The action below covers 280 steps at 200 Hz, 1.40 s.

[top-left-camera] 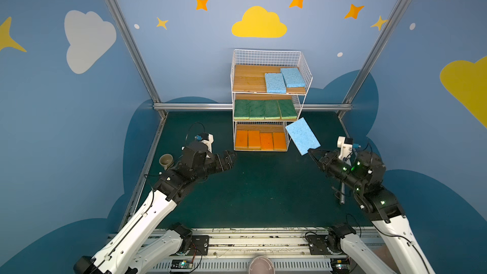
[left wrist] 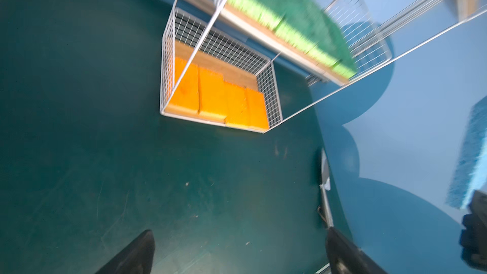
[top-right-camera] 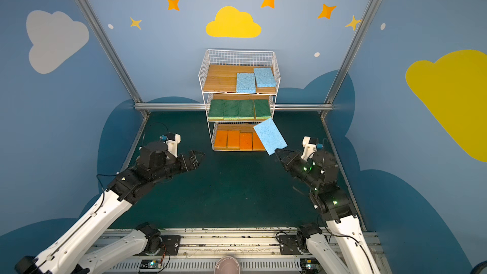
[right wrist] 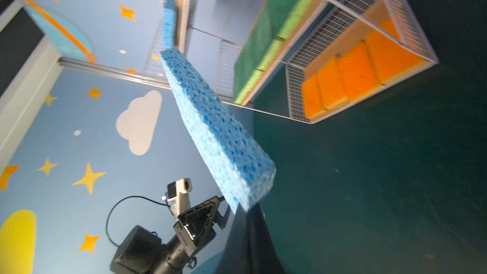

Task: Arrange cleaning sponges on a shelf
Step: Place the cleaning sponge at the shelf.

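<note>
The shelf stands at the back of the green mat. Two light blue cleaning sponges lie flat on its top tier, several dark green ones on the middle tier, and several orange ones on the bottom. My right gripper is shut on the near corner of another light blue sponge, held tilted in the air beside the shelf's lower right corner. My left gripper hangs open and empty over the mat, in front of and left of the shelf.
A beige cup sits at the mat's left edge beside my left arm. A short metal rod lies by my right arm. Aluminium frame rails border the mat at the back and sides.
</note>
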Each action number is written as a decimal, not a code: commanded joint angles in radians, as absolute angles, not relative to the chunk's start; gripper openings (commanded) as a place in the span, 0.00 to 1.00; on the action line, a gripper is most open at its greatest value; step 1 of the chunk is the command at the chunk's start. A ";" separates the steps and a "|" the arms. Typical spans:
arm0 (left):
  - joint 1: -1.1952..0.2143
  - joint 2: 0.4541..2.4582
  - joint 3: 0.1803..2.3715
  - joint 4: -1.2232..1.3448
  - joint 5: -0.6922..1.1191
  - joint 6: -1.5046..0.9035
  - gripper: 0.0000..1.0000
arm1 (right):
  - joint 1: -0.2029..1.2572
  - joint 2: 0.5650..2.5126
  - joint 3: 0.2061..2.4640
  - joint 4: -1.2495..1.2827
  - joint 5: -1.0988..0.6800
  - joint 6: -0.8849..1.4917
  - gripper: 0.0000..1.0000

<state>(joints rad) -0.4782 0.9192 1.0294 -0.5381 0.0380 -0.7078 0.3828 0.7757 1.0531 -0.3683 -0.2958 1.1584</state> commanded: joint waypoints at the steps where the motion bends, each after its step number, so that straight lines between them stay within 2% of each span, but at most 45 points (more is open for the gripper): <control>1: -0.418 0.931 1.091 -0.597 0.098 -0.680 0.99 | 0.448 0.890 1.208 -0.341 -0.210 1.149 0.00; 41: -0.296 0.957 1.186 -0.656 0.188 -0.681 1.00 | 0.585 1.085 1.419 -0.202 0.031 1.210 0.00; 102: -0.167 0.929 1.202 -0.697 0.215 -0.691 1.00 | 0.736 1.433 1.755 -0.077 0.246 1.309 0.00; 140: -0.121 0.907 1.145 -0.669 0.283 -0.708 0.99 | 0.806 1.614 1.960 -0.103 0.408 1.374 0.00; 172: -0.096 0.891 1.098 -0.651 0.318 -0.710 0.99 | 0.832 1.748 2.115 -0.187 0.469 1.487 0.00; 208: -0.069 0.880 1.069 -0.646 0.359 -0.702 0.99 | 0.855 1.844 2.214 -0.251 0.497 1.559 0.00; 280: -0.039 0.858 1.016 -0.631 0.412 -0.695 0.99 | 0.864 1.860 2.184 -0.249 0.548 1.601 0.00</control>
<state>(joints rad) -0.0479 0.8684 1.0309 -0.6456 0.3794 -0.7067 0.8585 1.8755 2.1857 -0.2520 0.5022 1.5829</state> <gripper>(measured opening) 0.994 0.047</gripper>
